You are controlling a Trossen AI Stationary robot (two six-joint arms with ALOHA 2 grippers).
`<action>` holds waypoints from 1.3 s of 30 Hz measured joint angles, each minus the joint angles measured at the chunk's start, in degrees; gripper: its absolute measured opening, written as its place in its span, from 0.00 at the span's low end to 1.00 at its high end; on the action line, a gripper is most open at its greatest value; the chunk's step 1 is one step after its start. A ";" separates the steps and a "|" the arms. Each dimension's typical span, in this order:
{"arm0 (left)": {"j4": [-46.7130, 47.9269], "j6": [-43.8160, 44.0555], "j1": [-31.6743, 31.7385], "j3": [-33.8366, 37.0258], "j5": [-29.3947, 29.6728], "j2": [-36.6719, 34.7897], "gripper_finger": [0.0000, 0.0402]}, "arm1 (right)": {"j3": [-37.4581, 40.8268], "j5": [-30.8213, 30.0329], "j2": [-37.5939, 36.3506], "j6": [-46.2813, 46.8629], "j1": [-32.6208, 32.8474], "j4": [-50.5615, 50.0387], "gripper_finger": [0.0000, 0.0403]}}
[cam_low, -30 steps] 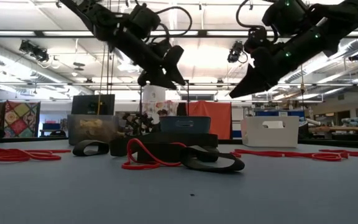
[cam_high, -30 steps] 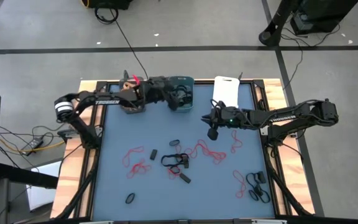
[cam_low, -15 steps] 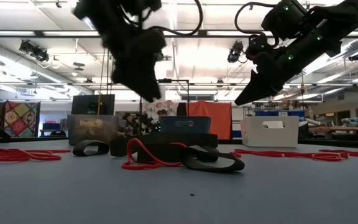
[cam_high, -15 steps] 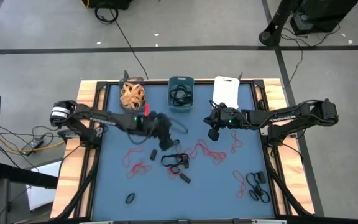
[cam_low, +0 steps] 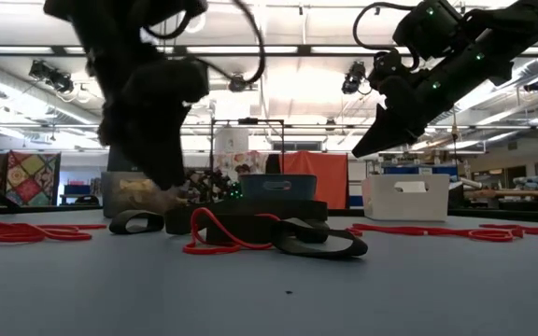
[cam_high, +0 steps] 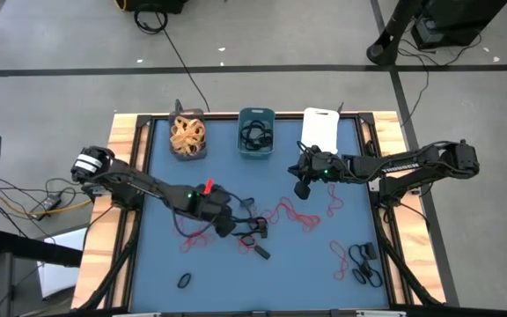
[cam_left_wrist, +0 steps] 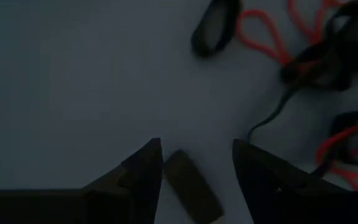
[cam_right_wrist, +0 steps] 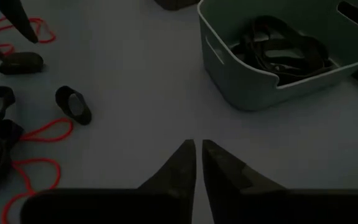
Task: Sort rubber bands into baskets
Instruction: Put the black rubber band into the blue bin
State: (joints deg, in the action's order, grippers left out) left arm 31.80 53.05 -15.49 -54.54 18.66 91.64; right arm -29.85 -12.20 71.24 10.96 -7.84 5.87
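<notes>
A blue-topped table (cam_high: 161, 255) with a wooden rim carries three baskets along its far edge: a dark one (cam_high: 187, 136) with tan bands, a teal one (cam_high: 256, 132) with black bands, and a white one (cam_high: 319, 129). Red rubber bands (cam_high: 293, 214) and black rubber bands (cam_high: 365, 266) lie scattered across its middle and near right corner.

Overhead looks down, low looks level (both see table (cam_high: 324, 264)).

Wrist views dim; low view backlit by ceiling lights, left arm (cam_low: 148, 103) motion-blurred.
</notes>
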 joint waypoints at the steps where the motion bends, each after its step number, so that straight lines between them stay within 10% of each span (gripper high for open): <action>1: 0.10 0.80 -0.06 0.55 -0.21 0.00 0.49 | 0.00 0.00 0.00 -0.02 0.00 0.02 0.10; 19: -4.71 4.36 -0.06 7.66 -6.78 0.02 0.48 | 0.00 -0.23 0.00 -0.18 -0.11 0.02 0.04; 29: -8.35 -0.50 -0.06 7.67 -7.55 0.02 0.04 | 0.00 -0.25 0.00 -0.52 -0.11 0.02 0.05; 39: -5.95 -6.36 0.94 4.07 -7.83 -0.15 0.01 | 0.00 -0.27 0.00 -0.55 -0.11 0.00 0.04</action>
State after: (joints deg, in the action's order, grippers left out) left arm 25.84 46.69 -14.55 -50.47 10.83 91.48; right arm -29.85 -12.47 71.24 10.41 -7.94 5.87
